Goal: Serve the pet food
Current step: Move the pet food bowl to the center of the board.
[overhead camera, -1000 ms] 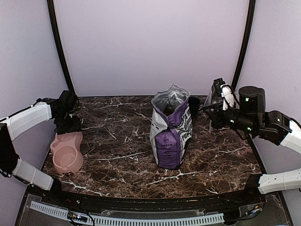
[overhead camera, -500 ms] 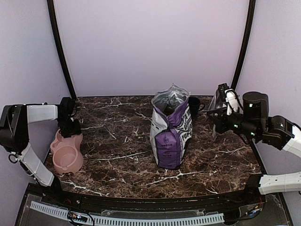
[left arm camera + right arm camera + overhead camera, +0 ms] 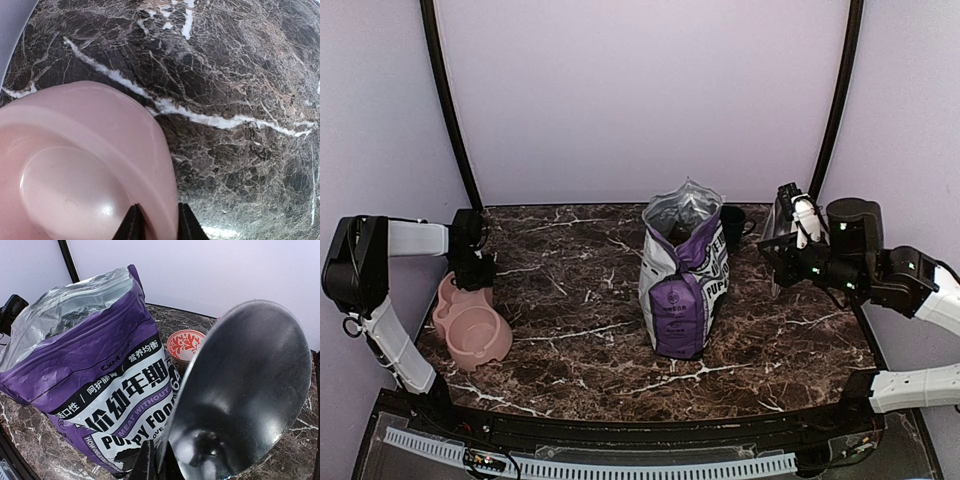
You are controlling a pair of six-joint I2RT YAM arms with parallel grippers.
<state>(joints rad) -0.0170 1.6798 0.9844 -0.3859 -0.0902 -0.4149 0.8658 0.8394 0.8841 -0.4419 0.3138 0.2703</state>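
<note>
A dark marble table with white veins is seen from above. A tall purple-and-white bag with big printed letters is stood upright in the middle of it, and its silver-lined top is opened wide. The pet food cannot be made out for sure: only dark shadow is seen inside the open mouth of the bag, so where the food lies cannot be told. A pink plastic double bowl is set at 9 o'clock on the table, close to the left edge and well apart from the bag. The far end of the bowl is gripped by the left gripper: the rim is pinched between its two dark fingers, one inside the cup and one outside. A shiny silver metal scoop is held by its handle in the right gripper, which is clamped tight on it. The scoop is held up in the air at 3 o'clock, to the right of the bag and not touching it, and bare shiny metal is seen inside it. A small dark mug is stood just behind the bag at 1 o'clock. In the right wrist view, a round red-and-white patterned dish is seen behind the bag
</note>
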